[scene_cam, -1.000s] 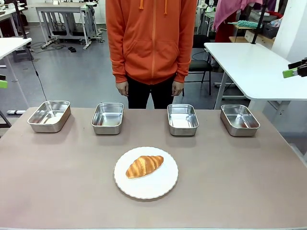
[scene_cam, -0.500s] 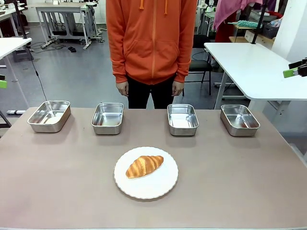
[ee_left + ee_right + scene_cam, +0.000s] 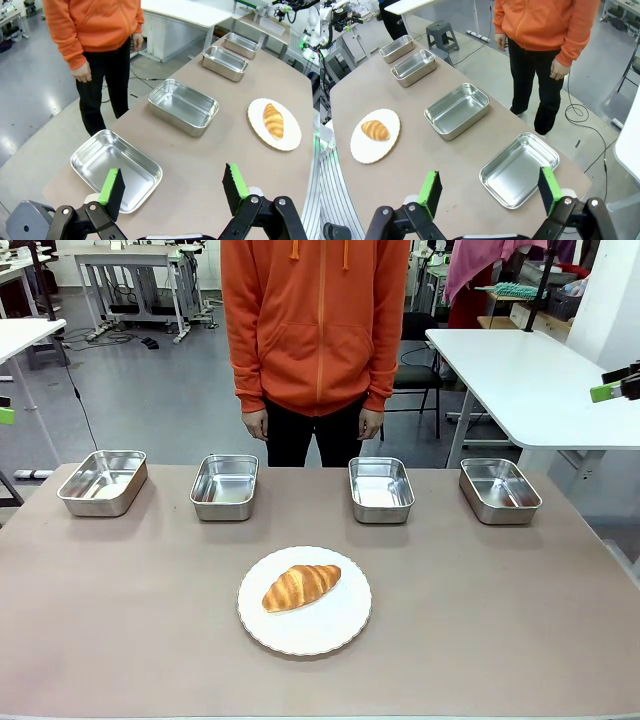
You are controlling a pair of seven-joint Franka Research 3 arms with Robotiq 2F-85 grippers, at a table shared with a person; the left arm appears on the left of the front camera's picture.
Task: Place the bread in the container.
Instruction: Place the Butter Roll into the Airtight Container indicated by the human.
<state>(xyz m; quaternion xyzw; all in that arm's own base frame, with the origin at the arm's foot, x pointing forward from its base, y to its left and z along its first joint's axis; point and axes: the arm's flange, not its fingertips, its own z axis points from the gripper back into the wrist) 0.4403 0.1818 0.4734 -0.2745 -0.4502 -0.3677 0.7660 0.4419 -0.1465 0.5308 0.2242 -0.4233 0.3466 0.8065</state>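
While both arms were held off from the middle of the worktop [image 3: 120, 620], the bread [image 3: 301, 586] lay on a round white plate [image 3: 320, 630]. The plate sat close to the near edge, about midway between the left and right edges. The bread lay at a slant, its right tip pointing toward the far edge. Neither claw touched it.

Four steel containers stood in a row along the far edge, well apart from the plate and from one another:
- the left-end container [image 3: 102, 482], near the far left corner;
- the left-middle container [image 3: 224, 487];
- the right-middle container [image 3: 381, 489];
- the right-end container [image 3: 500, 490], near the far right corner.

All four looked alike and held nothing. Which of them was the one for the bread could not be told.

The left claw [image 3: 172, 181] hung above the left edge of the worktop. Its fingers were spread wide and held nothing. In the left wrist view the left-end container lay just beyond one green pad [image 3: 111, 184].

The right claw [image 3: 488, 184] hung above the right edge of the worktop. Its fingers were likewise spread wide, with nothing between them. In the right wrist view the right-end container lay beyond the gap between the fingers.

A person [image 3: 316, 330] in an orange hooded top stood at the far edge, behind the two middle containers. One hand [image 3: 255, 424] and the other hand [image 3: 371, 424] hung at the sides, clear of the worktop.
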